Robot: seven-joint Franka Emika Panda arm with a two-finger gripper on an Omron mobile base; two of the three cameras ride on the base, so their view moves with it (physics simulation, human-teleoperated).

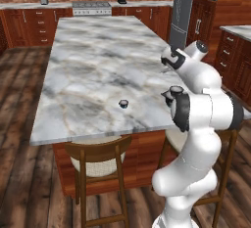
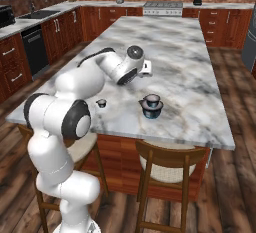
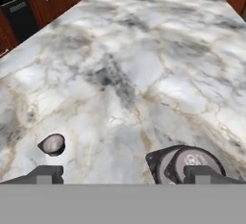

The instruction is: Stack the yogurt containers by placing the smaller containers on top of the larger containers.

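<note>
- Pincer (image 3: 120, 174) standing wide and holding nothing, hovering above the marble table (image 2: 190, 72) with both finger tips at the bottom edge of the hand view.
- Smaller cup (image 2: 101, 103) upright on the table near the front edge, well apart from the larger cup (image 2: 151, 106), which sits to the right of it in the right base view.
- In the hand view, smaller cup (image 3: 52, 144) just above the one finger tip, larger cup (image 3: 190, 165) partly behind the other; neither between the tips yet.
- Stacking partly done, judging from a medium cup already resting on the largest, with only the smallest apart on the stone.
- Step in hand, likely: approaching the smaller cup for a grasp.
- Shift sideways first, so the small cup lies centred between the tips, then descend straight down.
- Keep clear of the larger cup during the shift; a nudge could slide it on the smooth marble.
- Close low on the dark body rather than at the pale top; a cup this tiny may squirt out or tip if pinched off-centre.
- Close slowly, and lift only once both fingers bear evenly.
- For the placing, carry level, centre over the wider rim, lower until resting, then release.
- In the left base view, small cup (image 1: 123, 104) in open table, arm (image 1: 201, 109) at the right.
</note>
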